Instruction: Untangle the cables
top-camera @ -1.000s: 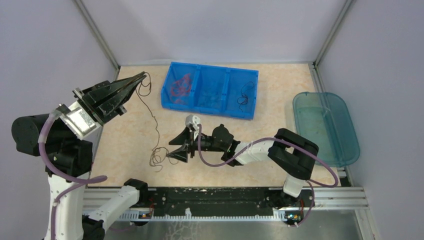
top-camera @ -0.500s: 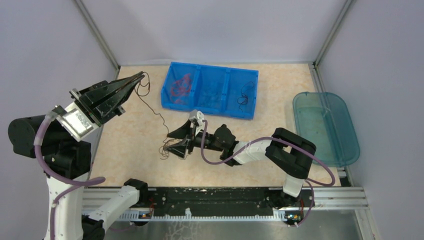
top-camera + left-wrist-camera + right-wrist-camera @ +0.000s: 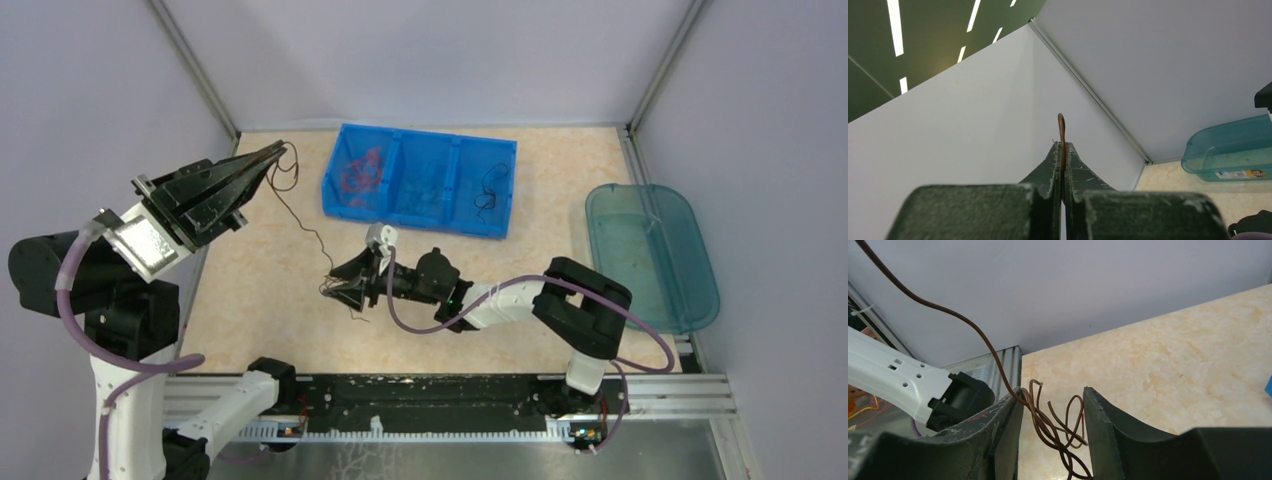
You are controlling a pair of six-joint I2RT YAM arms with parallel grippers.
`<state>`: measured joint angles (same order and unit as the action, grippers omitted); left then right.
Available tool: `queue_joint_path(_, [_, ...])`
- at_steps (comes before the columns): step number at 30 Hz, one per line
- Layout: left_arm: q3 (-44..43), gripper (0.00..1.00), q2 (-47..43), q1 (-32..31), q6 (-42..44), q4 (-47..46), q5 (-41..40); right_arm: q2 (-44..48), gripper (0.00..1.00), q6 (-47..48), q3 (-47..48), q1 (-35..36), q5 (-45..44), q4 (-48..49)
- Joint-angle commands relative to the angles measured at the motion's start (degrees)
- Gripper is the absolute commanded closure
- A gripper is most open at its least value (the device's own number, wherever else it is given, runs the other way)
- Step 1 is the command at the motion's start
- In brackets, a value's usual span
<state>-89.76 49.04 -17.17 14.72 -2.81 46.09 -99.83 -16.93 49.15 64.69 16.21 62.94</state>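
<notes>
**1. Left gripper** [image 3: 275, 153]: raised over the table's [image 3: 250, 300] far-left corner. Jaws pressed together on the top end of item 2, and a short stub of wire stands proud of the tips. Drawn slightly further left than a second ago.

**2. Brown cable** [image 3: 1062, 135]: one thin strand running from item 1 down and rightward to the middle of the table. Straighter than a second ago, though not quite taut.

**3. Coils** [image 3: 1038, 417]: the tangled lower end of item 2. A second ago they were already at the tips of item 4. Now they are gathered inside item 4.

**4. Right gripper** [image 3: 1052, 405]: low over the table, near its centre. It has moved in over the coils and its jaws are narrowing, with a gap still between them. The coils brush one finger but are not yet pinched.
Judgement: with both ends secured, pulling apart should draw the loops out. A slipped or partial pinch would drop them.

**5. Blue bin** [image 3: 430, 135]: far centre, three compartments. Red cables [image 3: 360, 172] in the left one and a black cable [image 3: 487, 190] in the right one, both unchanged. Contents of the middle one are too faint to tell.

**6. Teal tray** [image 3: 650, 260]: right edge, unchanged.
</notes>
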Motion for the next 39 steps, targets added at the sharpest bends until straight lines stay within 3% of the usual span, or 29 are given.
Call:
queue_joint_path(1, [-1.47,1.0,0.29,-0.04,-0.87,-1.58,0.13,3.25,0.52,2.17,1.01,1.03,0.17,0.51])
queue_joint_path(6, [-1.47,1.0,0.32,-0.06,-0.61,-1.59,0.04,4.57,0.5,2.45,-1.07,0.99,0.12,1.34])
queue_joint_path(14, [-1.91,1.0,0.44,-0.01,-0.37,-1.5,0.06,11.1,0.37,4.16,-5.39,1.05,2.96,0.58])
queue_joint_path(26, [-3.44,1.0,0.85,-0.05,-2.33,-1.67,0.19,14.18,0.43,6.89,-5.57,0.51,-0.02,-3.89])
queue_joint_path(39, [-4.2,1.0,1.08,0.38,-4.39,-2.58,0.32,12.96,0.43,8.6,-3.2,0.86,-1.24,-4.96])
